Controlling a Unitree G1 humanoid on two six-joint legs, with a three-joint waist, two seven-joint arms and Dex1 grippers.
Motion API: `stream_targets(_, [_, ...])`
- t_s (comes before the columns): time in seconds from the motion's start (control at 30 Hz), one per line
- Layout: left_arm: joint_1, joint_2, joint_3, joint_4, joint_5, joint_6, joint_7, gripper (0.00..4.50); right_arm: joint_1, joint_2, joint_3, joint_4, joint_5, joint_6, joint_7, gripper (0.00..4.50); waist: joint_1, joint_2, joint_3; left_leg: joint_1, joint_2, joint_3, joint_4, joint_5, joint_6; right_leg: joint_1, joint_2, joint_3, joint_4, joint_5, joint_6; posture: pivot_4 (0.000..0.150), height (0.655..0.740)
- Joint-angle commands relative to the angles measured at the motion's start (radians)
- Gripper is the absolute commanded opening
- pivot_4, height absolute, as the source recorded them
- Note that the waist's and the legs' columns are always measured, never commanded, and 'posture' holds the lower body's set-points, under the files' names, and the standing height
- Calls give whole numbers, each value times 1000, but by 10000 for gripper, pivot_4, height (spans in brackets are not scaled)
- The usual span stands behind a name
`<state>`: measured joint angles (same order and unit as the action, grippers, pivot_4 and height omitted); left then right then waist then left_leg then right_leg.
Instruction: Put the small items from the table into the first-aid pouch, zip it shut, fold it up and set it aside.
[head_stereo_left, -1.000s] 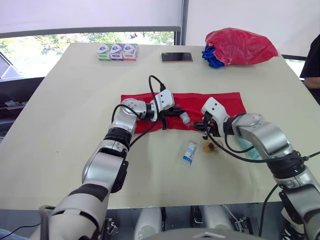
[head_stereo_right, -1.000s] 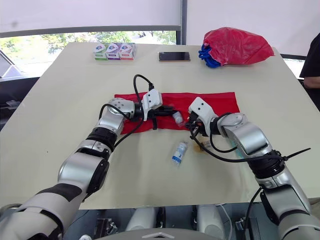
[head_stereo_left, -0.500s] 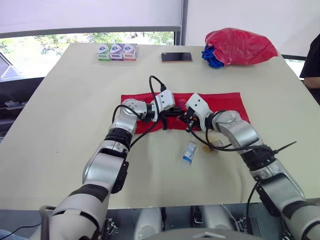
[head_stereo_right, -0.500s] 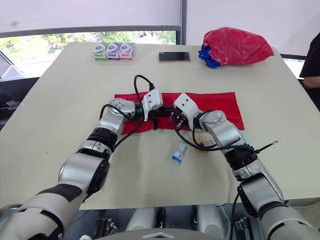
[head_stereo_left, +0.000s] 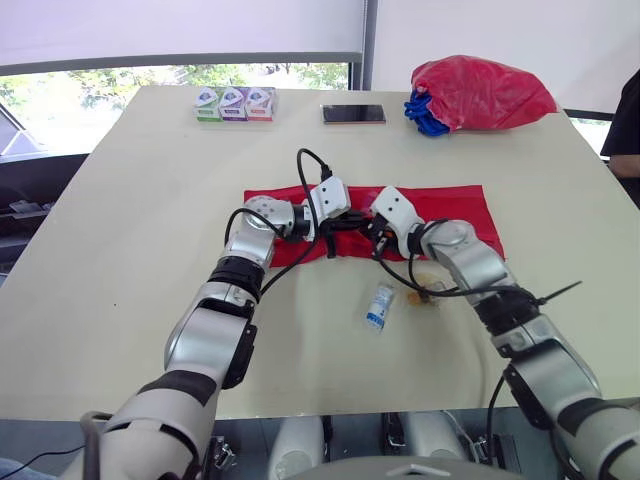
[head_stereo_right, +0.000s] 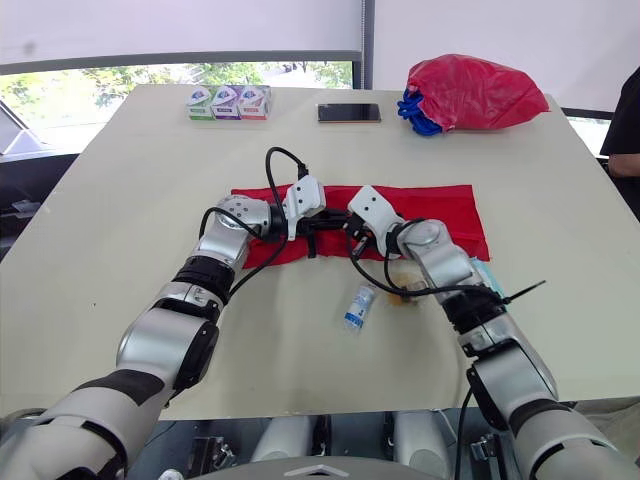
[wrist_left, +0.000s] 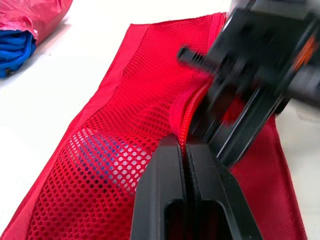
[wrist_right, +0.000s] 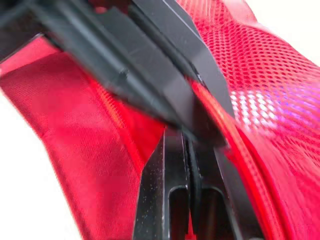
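The red pouch (head_stereo_left: 455, 207) lies flat on the table (head_stereo_left: 130, 250) at centre frame. At its zip opening the left gripper (head_stereo_left: 342, 224) and right gripper (head_stereo_left: 374, 236) meet, each with fingers pressed together, only the left pinching the opening's edge. A small bottle (head_stereo_left: 378, 303) lies below.

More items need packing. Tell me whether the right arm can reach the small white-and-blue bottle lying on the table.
Probably yes: the white-and-blue bottle lies uncovered close by the right pincer, with nothing between them.

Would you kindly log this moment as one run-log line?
left gripper: shut on pouch edge | right gripper: shut beside it | bottle: on table
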<state>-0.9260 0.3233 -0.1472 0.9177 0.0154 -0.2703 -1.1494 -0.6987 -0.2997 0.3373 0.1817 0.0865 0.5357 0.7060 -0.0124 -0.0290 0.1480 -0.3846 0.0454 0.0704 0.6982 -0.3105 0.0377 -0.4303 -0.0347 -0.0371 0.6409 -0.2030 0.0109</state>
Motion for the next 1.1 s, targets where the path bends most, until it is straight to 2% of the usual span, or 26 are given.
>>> stream_targets(0.03, [-5,5,8,-7,-8,-8,7,0,24,-43,-48,-177,42,44,41,803,0,0,0,0,0,0,0,0,0,0,0,0,0,0,0,1500,7400])
stream_targets(0.2, [-10,5,8,5,-6,-12,10,0,162,-133,-176,-446,180,43,116,803,3,0,0,1,0,-1,0,0,0,0,1,0,0,0,0,1500,7400])
stream_targets(0.27, [-14,2,7,12,-5,-14,11,0,266,-183,-276,-555,240,3,142,803,8,0,0,0,0,-1,0,0,0,0,0,-1,0,0,0,1500,7400])
stream_targets(0.37, [-16,1,5,17,-6,-16,10,0,358,-233,-367,-638,348,-11,205,803,12,0,0,0,-1,0,0,0,1,1,0,0,-2,0,0,1500,7400])
stream_targets(0.47, [-22,-2,4,28,-6,-20,7,0,497,-351,-537,-721,512,54,319,7945,21,0,0,0,-1,0,0,-1,1,1,0,1,-2,0,1,1500,7400])
stream_targets(0.5, [-24,-2,3,35,-5,-25,5,0,552,-406,-612,-735,566,67,368,13300,22,0,0,1,-2,-1,0,-1,1,2,0,0,-2,0,2,1500,7400])
stream_targets(0.53, [-25,-2,1,40,-4,-30,4,0,594,-449,-671,-737,596,69,406,15687,24,-1,1,1,-2,-1,0,-1,1,2,0,0,-2,0,2,1500,7400])
stream_targets(0.63, [-30,-1,-2,50,-3,-39,-1,0,681,-532,-814,-725,671,68,472,29598,26,-1,1,3,-2,0,0,-1,2,3,0,1,-2,0,2,1500,7400])
stream_targets(0.7, [-34,-1,-1,58,-3,-43,-1,0,731,-577,-906,-701,699,60,522,40629,23,-1,1,4,-2,1,0,-1,2,4,0,2,-2,0,2,1500,7400])
stream_targets(0.73, [-36,-1,-1,62,-3,-44,-1,0,753,-596,-944,-689,704,55,547,44484,25,-1,1,4,-1,1,0,-1,2,3,0,3,-2,0,2,1500,7400])
stream_targets(0.87, [-43,-4,0,78,-1,-51,-3,0,834,-715,-1147,-564,670,5,710,44799,27,-1,1,3,-3,0,0,-1,2,3,1,4,-1,-2,5,1500,7400])
stream_targets(1.1, [-58,-11,-5,111,6,-71,-2,0,871,-829,-1242,-494,646,-6,823,44799,26,-1,1,3,-3,0,0,-1,3,3,1,6,-2,-2,6,1500,7400])
